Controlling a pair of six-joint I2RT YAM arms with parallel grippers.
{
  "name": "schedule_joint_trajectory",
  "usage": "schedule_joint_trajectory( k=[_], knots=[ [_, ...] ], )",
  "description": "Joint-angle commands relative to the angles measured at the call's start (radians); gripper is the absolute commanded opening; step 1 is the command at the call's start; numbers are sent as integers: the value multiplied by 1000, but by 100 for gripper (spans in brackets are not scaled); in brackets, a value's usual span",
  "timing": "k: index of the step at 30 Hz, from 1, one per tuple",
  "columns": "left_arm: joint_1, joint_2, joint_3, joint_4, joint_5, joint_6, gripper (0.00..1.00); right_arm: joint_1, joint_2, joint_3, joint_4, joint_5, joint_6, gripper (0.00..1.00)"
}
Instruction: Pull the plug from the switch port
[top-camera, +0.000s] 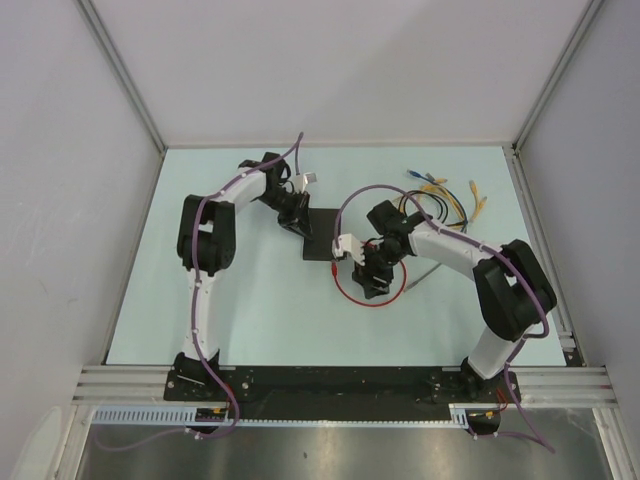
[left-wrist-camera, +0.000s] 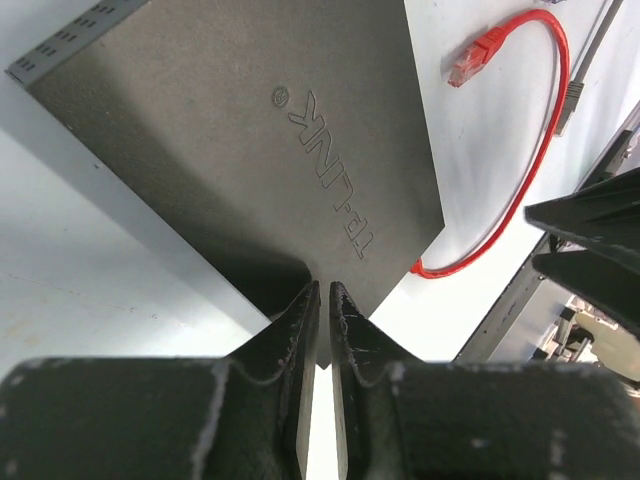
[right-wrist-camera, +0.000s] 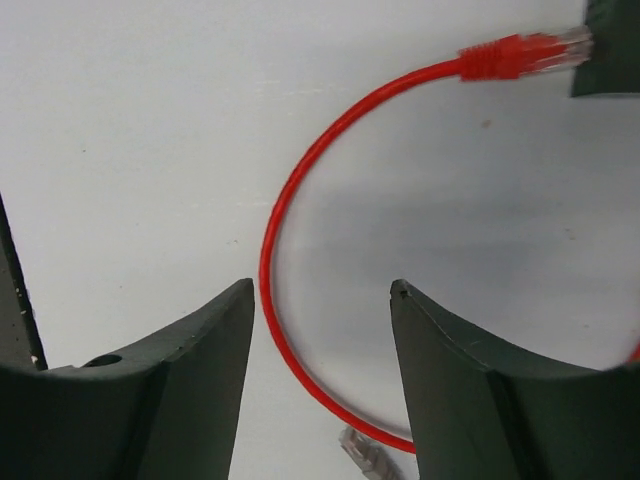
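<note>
Pressing on the switch (left-wrist-camera: 220, 150) with the left gripper (left-wrist-camera: 322, 292), jaws nearly shut with just a thin crack, tips touching one corner of the black box. Cannot tell about anything pinched in there. Hanging over the red cable (right-wrist-camera: 275, 230) with the right gripper (right-wrist-camera: 320, 290), jaws wide open, holding nothing, only a bend of cable on the table (top-camera: 250, 320) below. Found near the middle of the table: the switch. Lying just beside it, on its near right side: the red plug (right-wrist-camera: 505, 55), looking loose in the left wrist view, but hard to be sure. Also hard to see: the other end of the red loop, running up to a corner of the box.

Could go wrong by closing on the thin cable, not the plug, then tugging and hurting the wire. Could drag the whole box with too soft a press from the left. Could catch the grey plug (right-wrist-camera: 360, 450) close by instead.
</note>
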Motion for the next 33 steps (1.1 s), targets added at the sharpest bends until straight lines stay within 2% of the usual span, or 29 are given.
schedule_joint_trajectory(
  k=[1,6,10,12,18,21,22,24,25,29,33],
  knots=[
    [8,26,8,17,-66,17,17,32,-38,-43,-11,-20,-73,64],
    [8,49,31,12,-48,14,17,45,-56,-107,25,-4,-102,63],
    [10,63,48,15,-44,6,17,61,-64,-141,72,6,-85,53],
    [10,63,48,15,-41,6,17,65,-64,-151,81,-5,-77,52],
    [18,64,39,15,-41,5,17,104,-56,-223,163,62,-83,41],
    [21,66,39,15,-43,6,17,122,-47,-264,197,121,-90,31],
    [22,66,37,17,-44,6,17,121,-45,-270,198,128,-90,21],
    [25,70,39,17,-45,3,17,115,-48,-270,195,131,-87,10],
    [27,70,40,20,-43,-1,17,111,-56,-270,189,134,-100,0],
    [39,75,45,22,-52,2,17,53,-128,-253,126,96,-203,0],
    [56,75,48,11,-64,12,17,-25,-252,-151,80,50,-240,0]
  ],
)
